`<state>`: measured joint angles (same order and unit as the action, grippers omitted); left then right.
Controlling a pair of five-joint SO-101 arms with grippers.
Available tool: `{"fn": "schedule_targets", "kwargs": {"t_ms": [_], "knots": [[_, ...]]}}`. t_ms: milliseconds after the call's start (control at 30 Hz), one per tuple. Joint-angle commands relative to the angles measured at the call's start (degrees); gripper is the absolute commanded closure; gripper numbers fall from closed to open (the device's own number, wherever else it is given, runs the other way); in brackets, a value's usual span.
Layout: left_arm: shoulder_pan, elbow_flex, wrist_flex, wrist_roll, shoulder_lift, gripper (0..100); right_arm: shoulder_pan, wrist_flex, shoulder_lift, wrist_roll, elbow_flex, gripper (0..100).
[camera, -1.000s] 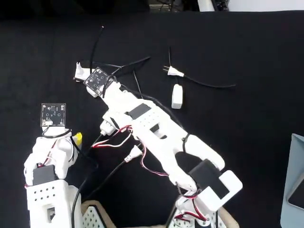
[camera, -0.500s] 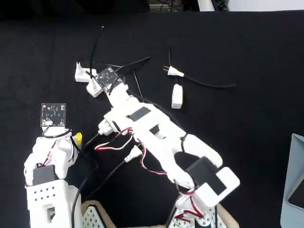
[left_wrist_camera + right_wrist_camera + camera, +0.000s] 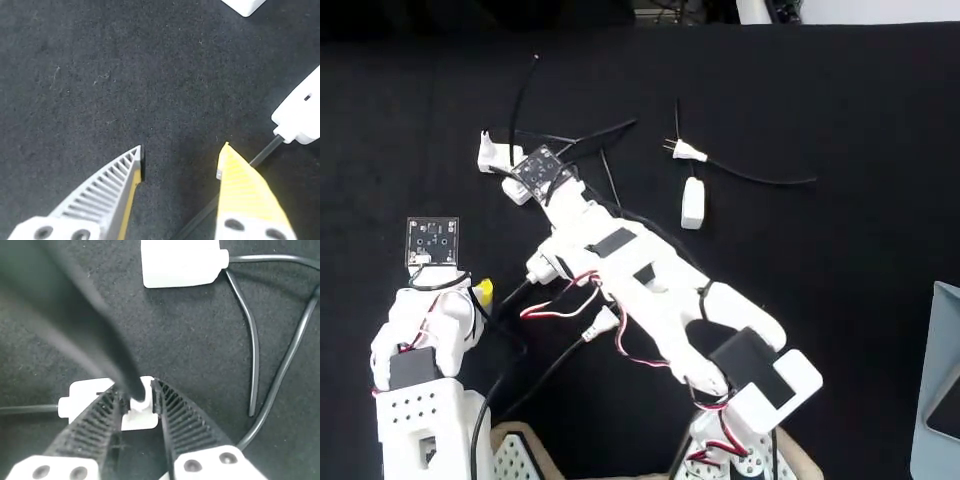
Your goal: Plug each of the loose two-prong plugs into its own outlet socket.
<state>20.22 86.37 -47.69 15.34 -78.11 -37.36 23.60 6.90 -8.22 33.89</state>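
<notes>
My right gripper is shut on a white two-prong plug with a thick black cord. The plug sits on top of a white outlet socket. In the high view this gripper is left of the table's centre, over that socket. A second white socket with a cord lies just beyond it. A loose plug with a black cord lies far centre, and a third socket lies just in front of it. My left gripper hangs open over bare cloth at the near left.
Black cords cross near the far-left sockets. The white socket under my right gripper, on a black cord, lies beside my left gripper's yellow finger. Another white plug lies under the right arm. A grey bin stands at the right edge.
My right gripper first swung right, then moved back a little to the left over the socket, uncovering the second socket beyond it. The left arm has kept still.
</notes>
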Motion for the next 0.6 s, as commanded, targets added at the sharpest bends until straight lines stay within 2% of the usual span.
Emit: {"fn": "schedule_targets", "kwargs": {"t_ms": [0,167,233,300,467,567], "knots": [[0.6,-0.6,-0.6,-0.2,-0.6,75,-0.3,-2.6,-1.0,-0.5,-5.4,98.7],[0.6,0.0,-0.4,-0.1,-0.6,75,1.5,-15.1,2.4,-0.7,-9.7,98.7],[0.6,0.0,-0.4,-0.1,-0.6,75,1.8,-17.0,5.6,-0.7,-12.4,98.6],[0.6,0.0,-0.4,-0.1,-0.6,75,1.8,-14.3,9.0,-0.6,-16.1,96.8],[0.6,0.0,-0.3,-0.1,-0.6,75,1.8,-3.7,12.4,2.8,-23.1,80.2],[0.6,0.0,-0.3,-0.1,-0.6,75,1.6,2.1,10.9,3.1,-24.4,78.3]]}}
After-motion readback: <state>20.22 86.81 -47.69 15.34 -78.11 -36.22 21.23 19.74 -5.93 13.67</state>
